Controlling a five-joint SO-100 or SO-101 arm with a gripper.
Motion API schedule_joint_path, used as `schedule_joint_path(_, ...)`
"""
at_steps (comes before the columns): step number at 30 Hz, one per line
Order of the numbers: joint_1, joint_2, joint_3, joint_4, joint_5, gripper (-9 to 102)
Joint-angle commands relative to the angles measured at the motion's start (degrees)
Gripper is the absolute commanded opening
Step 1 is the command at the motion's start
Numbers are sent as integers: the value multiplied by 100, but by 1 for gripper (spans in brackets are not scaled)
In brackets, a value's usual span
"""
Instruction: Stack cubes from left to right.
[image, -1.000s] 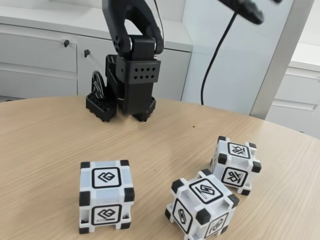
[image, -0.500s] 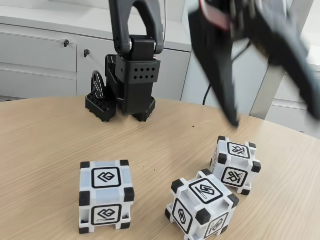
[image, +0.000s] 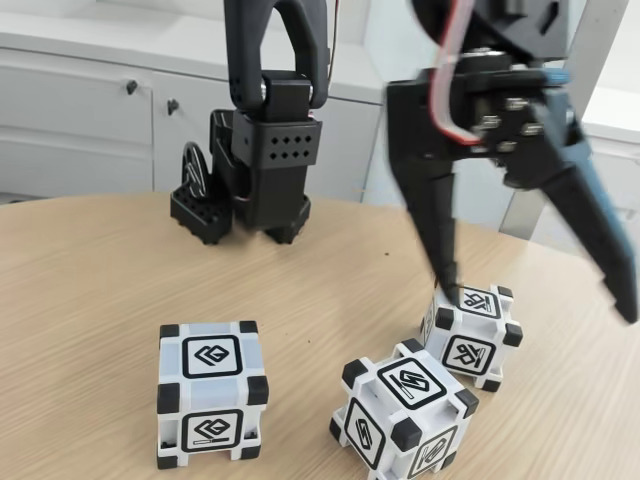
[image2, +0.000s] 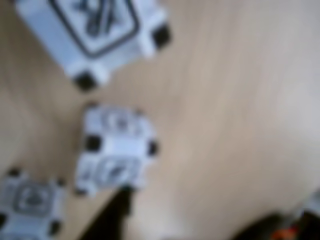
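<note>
Taking the arm's black base (image: 245, 190) at the back of the bench (image: 90, 270) as the landmark, the cubes lie in a loose row in front of it, none yet stacked, each on its own patch of wood. In the fixed view the left cube (image: 212, 392) sits square to the camera, nearer the viewer than the base and a little to its left. The middle cube (image: 402, 410) is turned corner-on, in front of the base and to its right. The right cube (image: 470, 328) lies farther right again, closer to the base's depth than the other two, just beside the middle one but apart from it.

The claw (image: 545, 290) hangs over that right cube with its jaws spread wide and nothing held; one finger tip appears to come down at the cube's top left edge, the other stands well out to the right. Judged from this pose, it is straddling the cube for a grasp.

The cubes are smooth white plastic with black blocks at the corners and a black-framed angular symbol on each face, differing per cube. The bench is pale wood-grain laminate with a curved edge. In the blurred wrist view the right cube (image2: 100, 35) looms at top left, with the middle cube (image2: 116, 150) and left cube (image2: 31, 202) below it.
</note>
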Motion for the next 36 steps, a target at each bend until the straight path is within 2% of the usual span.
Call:
schedule_joint_path(1, -220, -9, -185, 18, -26, 36)
schedule_joint_path(6, -343, -9, -44, 97, -290, 37)
schedule_joint_path(10, -352, 44, 114, 712, -615, 36)
schedule_joint_path(16, -352, 88, 114, 1318, -396, 36)
schedule_joint_path(28, -352, -18, 114, 1239, -1591, 37)
schedule_joint_path(36, -352, -26, 114, 1230, -2004, 37)
